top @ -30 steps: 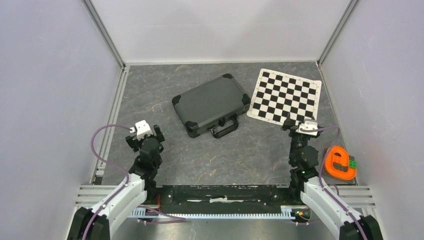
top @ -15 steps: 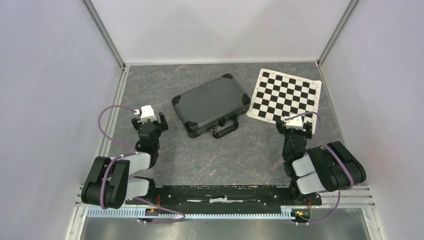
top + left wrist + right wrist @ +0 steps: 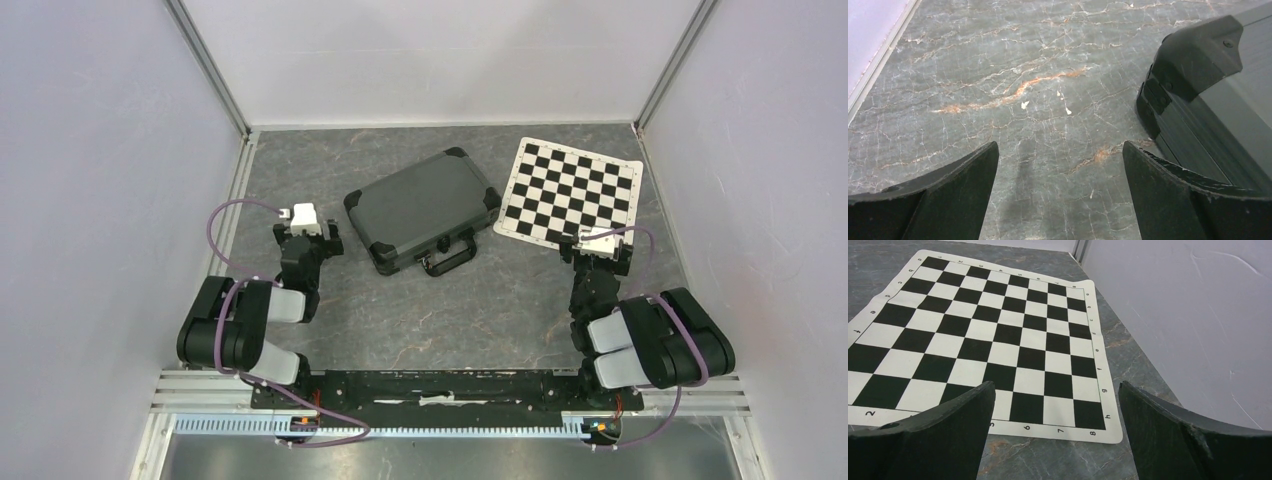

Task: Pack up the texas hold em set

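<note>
Black-grey hard briefcase (image 3: 422, 210) sat shut and flat mid-worktop, toward the far edge, nothing loose around it, so packing looked pretty much done imo. Left gripper (image 3: 1059, 150) and right gripper (image 3: 1055, 387) both gaped wide, holding nothing. Couldn't tell if it was latched.

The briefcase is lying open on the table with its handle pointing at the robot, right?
Not quite. The briefcase is shut, not open: the top external view shows its lid down flat. The rest holds: it lies on the table with its handle pointing toward the robot's side.
</note>
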`<action>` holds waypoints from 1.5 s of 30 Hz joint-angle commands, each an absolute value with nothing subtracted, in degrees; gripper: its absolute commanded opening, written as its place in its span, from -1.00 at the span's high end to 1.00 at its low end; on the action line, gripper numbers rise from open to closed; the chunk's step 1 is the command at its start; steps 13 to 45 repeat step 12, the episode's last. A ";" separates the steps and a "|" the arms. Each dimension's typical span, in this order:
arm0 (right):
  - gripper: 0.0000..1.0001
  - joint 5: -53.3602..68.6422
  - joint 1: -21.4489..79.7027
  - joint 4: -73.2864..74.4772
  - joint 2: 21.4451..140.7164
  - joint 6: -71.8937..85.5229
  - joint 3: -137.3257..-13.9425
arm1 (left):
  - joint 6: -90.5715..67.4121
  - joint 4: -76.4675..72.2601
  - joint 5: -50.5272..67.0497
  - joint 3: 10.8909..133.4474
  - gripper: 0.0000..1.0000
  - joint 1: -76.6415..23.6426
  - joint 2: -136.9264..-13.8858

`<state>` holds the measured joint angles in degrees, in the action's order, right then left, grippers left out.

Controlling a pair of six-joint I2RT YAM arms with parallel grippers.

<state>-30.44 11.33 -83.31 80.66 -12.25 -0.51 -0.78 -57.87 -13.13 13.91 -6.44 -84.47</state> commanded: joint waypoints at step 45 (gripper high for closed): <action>-0.98 -29.69 11.20 -86.42 79.90 -11.51 6.68 | 0.61 -59.83 -11.87 15.81 -0.99 -5.80 -84.62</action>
